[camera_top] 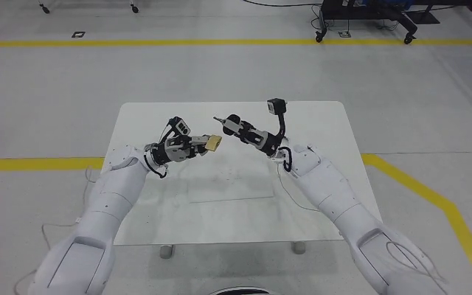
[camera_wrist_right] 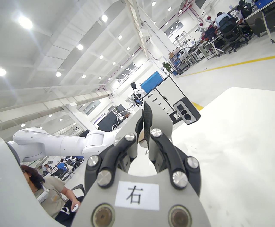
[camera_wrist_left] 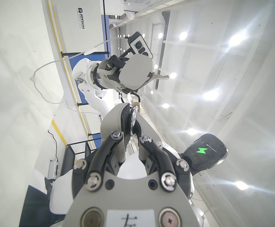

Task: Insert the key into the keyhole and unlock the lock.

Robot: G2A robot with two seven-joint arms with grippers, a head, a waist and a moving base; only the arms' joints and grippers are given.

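White surface (camera_top: 317, 147) lies under both raised arms. Left hand (camera_wrist_left: 132, 114) is closed tight on the shackle of the brass lock (camera_top: 214, 142). Right hand (camera_top: 230, 124) is pinched shut on the key (camera_wrist_left: 161, 77), which is near the lock but not touching it.

Not much to read: the left claw (camera_wrist_left: 132, 110) has a white sticker (camera_wrist_left: 130, 219) with one black character on its base plate, partly cut off, and the right claw (camera_wrist_right: 145, 111) has a matching label (camera_wrist_right: 136, 196) showing a full character. A green lightning-bolt sign (camera_wrist_left: 201, 150) glows on a black block (camera_wrist_left: 206, 152) beside the left claw. A dark logo (camera_wrist_left: 81, 18) with lettering is printed on a white perforated panel (camera_wrist_left: 71, 32) behind.
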